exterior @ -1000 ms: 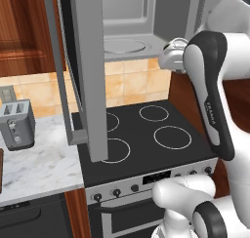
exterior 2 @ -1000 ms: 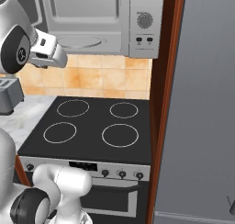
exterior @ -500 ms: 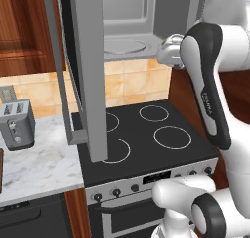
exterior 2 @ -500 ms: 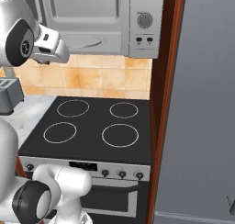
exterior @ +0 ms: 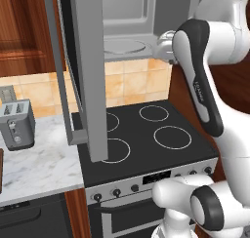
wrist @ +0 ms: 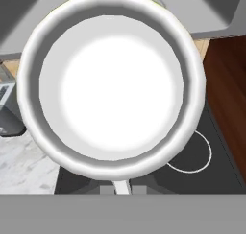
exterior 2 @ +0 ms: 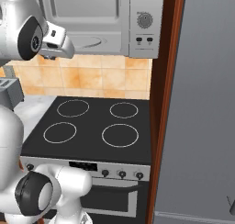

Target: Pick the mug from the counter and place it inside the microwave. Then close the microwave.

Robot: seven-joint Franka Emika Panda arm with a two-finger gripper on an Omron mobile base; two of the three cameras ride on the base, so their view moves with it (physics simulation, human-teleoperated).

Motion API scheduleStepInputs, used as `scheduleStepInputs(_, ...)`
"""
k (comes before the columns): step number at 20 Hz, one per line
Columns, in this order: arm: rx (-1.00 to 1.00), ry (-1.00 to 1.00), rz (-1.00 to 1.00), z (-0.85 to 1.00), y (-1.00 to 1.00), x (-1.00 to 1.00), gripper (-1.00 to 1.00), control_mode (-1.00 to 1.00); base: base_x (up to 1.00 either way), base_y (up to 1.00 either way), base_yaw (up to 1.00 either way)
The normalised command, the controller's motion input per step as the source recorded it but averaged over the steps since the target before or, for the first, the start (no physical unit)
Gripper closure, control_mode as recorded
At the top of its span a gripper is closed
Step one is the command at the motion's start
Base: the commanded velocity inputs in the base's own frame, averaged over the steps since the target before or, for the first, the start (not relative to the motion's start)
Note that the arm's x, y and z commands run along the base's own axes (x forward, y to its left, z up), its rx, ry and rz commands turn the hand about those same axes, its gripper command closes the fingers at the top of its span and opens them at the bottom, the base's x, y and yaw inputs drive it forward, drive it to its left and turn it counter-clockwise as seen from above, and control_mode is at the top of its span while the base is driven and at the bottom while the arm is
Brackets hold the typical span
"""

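One mug (wrist: 113, 84), one microwave (exterior 2: 114, 21)

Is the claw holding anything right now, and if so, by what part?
Yes: the small white ceramic mug, seen mouth-on in the hand view and close under the claw. The hold seems to be by the handle: the finger pads show closed on it at the bottom of the hand view.
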Motion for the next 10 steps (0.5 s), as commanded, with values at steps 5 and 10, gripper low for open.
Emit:
scheduleStepInputs(5,0.00,-0.06,0.03,0.00,0.00,0.29,1.00,-1.00,0.00,0.00,0.00)
scheduleStepInputs(10,0.00,-0.12,0.04,0.00,0.00,0.29,1.00,-1.00,0.00,0.00,0.00)
